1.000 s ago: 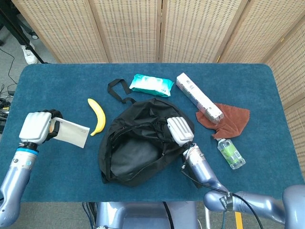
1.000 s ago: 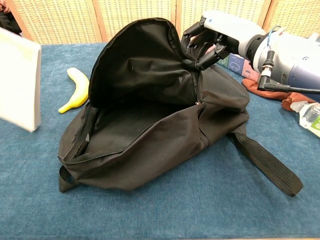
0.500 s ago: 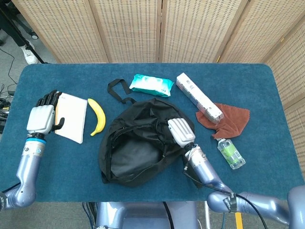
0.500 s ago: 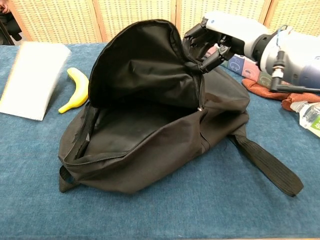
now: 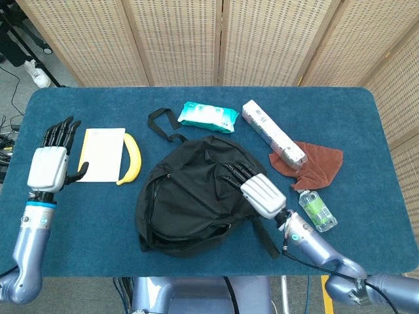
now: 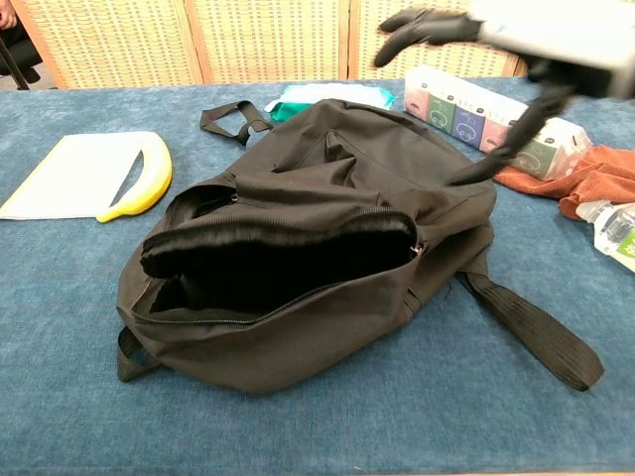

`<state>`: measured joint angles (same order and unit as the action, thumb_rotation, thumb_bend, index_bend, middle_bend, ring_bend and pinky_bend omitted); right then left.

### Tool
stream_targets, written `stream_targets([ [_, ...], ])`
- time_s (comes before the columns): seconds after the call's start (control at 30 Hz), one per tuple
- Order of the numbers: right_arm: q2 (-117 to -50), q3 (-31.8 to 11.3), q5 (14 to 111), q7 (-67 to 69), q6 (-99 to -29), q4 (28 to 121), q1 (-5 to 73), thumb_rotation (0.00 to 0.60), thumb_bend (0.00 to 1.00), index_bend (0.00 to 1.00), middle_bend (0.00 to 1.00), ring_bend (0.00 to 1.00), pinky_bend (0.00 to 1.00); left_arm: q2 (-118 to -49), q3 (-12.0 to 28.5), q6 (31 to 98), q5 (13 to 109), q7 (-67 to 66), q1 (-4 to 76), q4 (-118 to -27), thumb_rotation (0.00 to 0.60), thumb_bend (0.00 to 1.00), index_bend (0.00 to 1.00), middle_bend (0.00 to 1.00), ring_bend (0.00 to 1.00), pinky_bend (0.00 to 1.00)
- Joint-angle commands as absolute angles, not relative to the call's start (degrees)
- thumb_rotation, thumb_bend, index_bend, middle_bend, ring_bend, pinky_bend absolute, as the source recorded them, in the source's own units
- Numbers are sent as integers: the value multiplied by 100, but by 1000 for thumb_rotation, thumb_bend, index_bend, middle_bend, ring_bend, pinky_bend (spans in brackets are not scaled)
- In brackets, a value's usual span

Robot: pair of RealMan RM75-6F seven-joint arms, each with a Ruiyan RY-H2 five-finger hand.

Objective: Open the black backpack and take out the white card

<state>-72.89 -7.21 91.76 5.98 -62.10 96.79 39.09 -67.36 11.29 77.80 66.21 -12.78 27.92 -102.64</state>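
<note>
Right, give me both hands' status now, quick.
Left hand: open, fingers spread, holding nothing, beside the white card.
Right hand: open, fingers extended above the black backpack, holding nothing.

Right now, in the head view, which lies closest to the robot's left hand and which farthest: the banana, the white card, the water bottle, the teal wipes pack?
From the left hand:
1. White card, right beside the hand on the table's left.
2. Banana, along the card's right edge.
3. Teal wipes pack, toward the back, past the middle.
4. Water bottle, far right, by the brown cloth.
</note>
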Motion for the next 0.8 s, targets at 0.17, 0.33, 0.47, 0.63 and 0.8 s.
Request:
stream_targets([
  [0.17,-6617,-264,10199,986,-7550,8289,3313,600,0,157,0,0,23,-6383,622,8323,7433,-941,2148,-10841,600,394,0,0,0,63],
  [0.33,-6794,-222,10072,1127,-8334,7454,2792,600,0,157,0,0,23,-6443,287,8769,7838,-885,1682,-10864,600,394,0,0,0,63],
  [0.47,-7071,-275,9792,1068,-8751,7142,2416,600,0,157,0,0,23,-6532,111,8986,8033,-751,1402,-10743,600,395,0,0,0,63],
  [0.63,-7478,-404,9220,1196,-9200,7036,1873,600,0,157,0,0,23,-6652,-149,9147,8224,-625,1066,-10564,600,394,0,0,0,63],
  [0.8,-7762,-473,8948,1547,-9312,6806,1624,600,0,157,0,0,23,-6746,-202,9166,8324,-491,899,-10439,600,396,0,0,0,63],
])
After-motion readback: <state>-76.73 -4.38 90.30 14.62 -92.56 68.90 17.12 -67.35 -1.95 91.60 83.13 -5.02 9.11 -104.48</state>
